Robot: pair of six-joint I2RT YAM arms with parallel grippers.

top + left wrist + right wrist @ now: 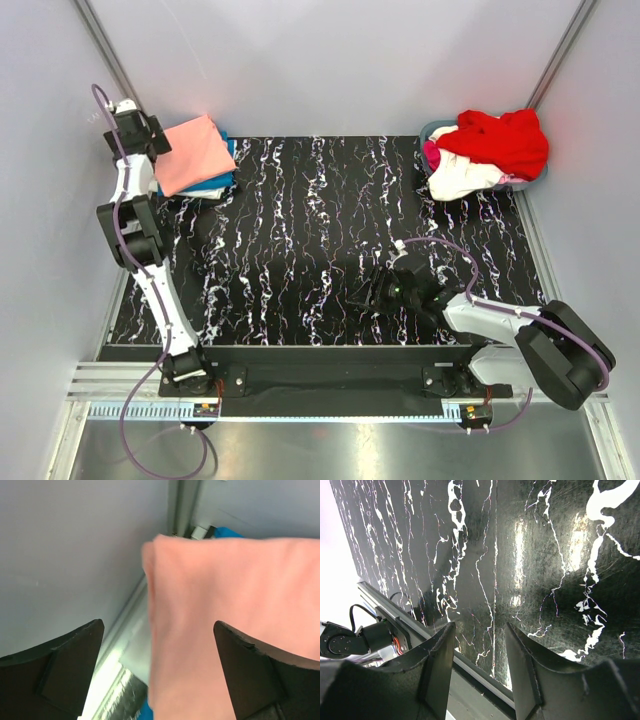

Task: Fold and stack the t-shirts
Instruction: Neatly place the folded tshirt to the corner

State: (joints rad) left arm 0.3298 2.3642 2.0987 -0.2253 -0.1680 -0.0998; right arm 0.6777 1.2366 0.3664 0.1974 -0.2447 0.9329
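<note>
Top view: salmon-pink t-shirt [195, 152] is lying folded on blue t-shirt [225, 183] at the table's [320, 220] far-left corner. Basket [428, 130] at the far-right corner is holding red t-shirt [500, 140], white t-shirt [465, 178] and magenta t-shirt [432, 155].
Left wrist: left gripper [157, 624] is standing spread wide, released, over the pink cloth.
Right wrist: right gripper [480, 630] is hanging part-spread, empty, above the table.

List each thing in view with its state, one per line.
blue shirt, folded, middle of the stack.
pink shirt, folded, on top of it.
red shirt, crumpled in the basket.
white shirt, crumpled in the basket.
left tool, open, empty.
right tool, open, empty.
</note>
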